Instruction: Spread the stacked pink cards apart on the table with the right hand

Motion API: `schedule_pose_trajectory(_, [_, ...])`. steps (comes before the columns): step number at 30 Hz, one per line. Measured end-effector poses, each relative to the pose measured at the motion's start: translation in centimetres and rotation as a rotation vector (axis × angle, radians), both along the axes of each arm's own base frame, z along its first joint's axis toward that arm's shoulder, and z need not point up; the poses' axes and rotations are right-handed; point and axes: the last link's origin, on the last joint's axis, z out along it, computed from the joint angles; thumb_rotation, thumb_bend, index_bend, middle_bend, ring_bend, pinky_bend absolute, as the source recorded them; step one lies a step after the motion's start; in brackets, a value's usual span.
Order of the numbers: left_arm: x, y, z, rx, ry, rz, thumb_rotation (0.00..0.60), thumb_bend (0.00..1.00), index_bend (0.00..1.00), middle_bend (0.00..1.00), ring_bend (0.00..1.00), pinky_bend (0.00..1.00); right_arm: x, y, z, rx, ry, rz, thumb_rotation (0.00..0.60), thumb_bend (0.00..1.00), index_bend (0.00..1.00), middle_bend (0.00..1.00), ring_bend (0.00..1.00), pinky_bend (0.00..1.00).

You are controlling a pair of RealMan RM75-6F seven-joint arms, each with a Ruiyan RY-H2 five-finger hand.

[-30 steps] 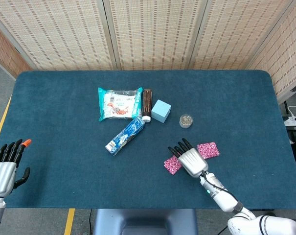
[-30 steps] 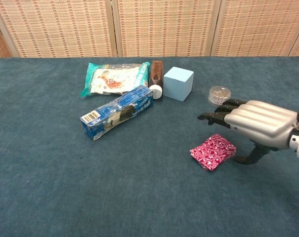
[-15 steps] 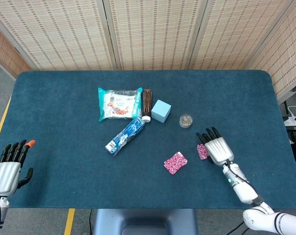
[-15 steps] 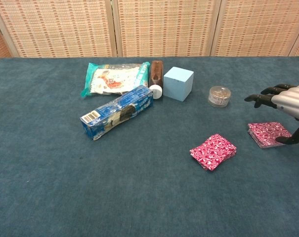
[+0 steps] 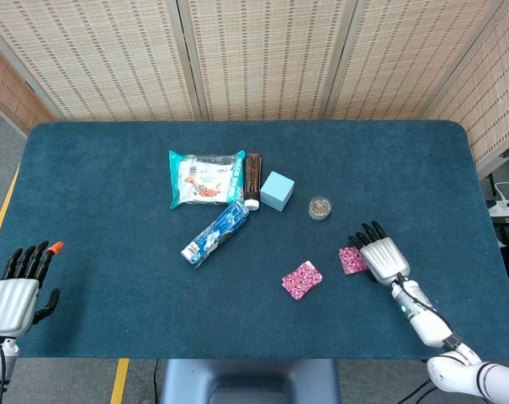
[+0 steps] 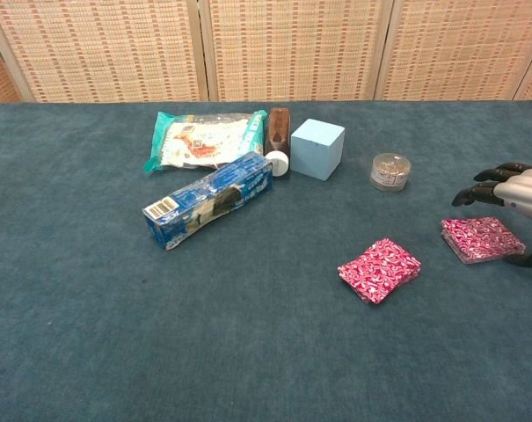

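1. Cards [image 6: 379, 269] [image 6: 480, 239]: pink with white swirls.
2. Worktop [image 5: 103, 210]: dark teal.
3. Cube [image 6: 317, 149]: pale blue.
4. Box [image 6: 209, 200]: blue.
5. Pouch [image 6: 204, 141]: green and white.
6. Hands [image 5: 384, 257] [image 5: 18, 290]: silver with black fingers.

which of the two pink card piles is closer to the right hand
The pink pile further right, beside the right hand. The other pink pile lies apart toward the table's middle.

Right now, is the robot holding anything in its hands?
No. The right hand hovers open beside a pink card pile, apparently not gripping it. The left hand is open too.
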Motion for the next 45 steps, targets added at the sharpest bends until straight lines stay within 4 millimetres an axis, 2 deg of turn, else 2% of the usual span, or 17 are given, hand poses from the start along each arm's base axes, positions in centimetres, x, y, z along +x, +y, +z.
schedule_pose_trajectory(13, [-0.1, 0.1, -0.1, -0.002, 0.0, 0.003, 0.6, 0.43, 0.0, 0.0, 0.0, 0.0, 0.3, -0.2, -0.3, 0.001, -0.019, -0.007, 0.6, 0.18, 0.24, 0.15, 0.0, 0.0])
schedule_pose_trajectory(28, [-0.2, 0.0, 0.0, 0.0, 0.0, 0.003, 0.6, 0.43, 0.0, 0.0, 0.0, 0.0, 0.9, -0.2, -0.9, 0.011, -0.034, -0.023, 0.6, 0.18, 0.28, 0.22, 0.04, 0.0])
schedule_pose_trajectory(33, [-0.1, 0.0, -0.1, -0.002, 0.0, 0.001, 0.6, 0.43, 0.0, 0.0, 0.0, 0.0, 1.0, -0.2, -1.0, 0.007, -0.044, -0.023, 0.6, 0.18, 0.31, 0.29, 0.11, 0.0])
schedule_pose_trajectory(41, [0.0, 0.0, -0.1, -0.004, 0.001, 0.002, 0.6, 0.43, 0.0, 0.0, 0.0, 0.0, 1.1, -0.1, -1.0, 0.004, -0.05, -0.024, 0.6, 0.18, 0.33, 0.32, 0.14, 0.0])
schedule_pose_trajectory(45, [0.0, 0.1, -0.1, -0.005, 0.001, 0.002, 0.6, 0.43, 0.0, 0.0, 0.0, 0.0, 1.2, -0.1, -1.0, 0.001, -0.053, -0.024, 0.6, 0.18, 0.36, 0.35, 0.19, 0.0])
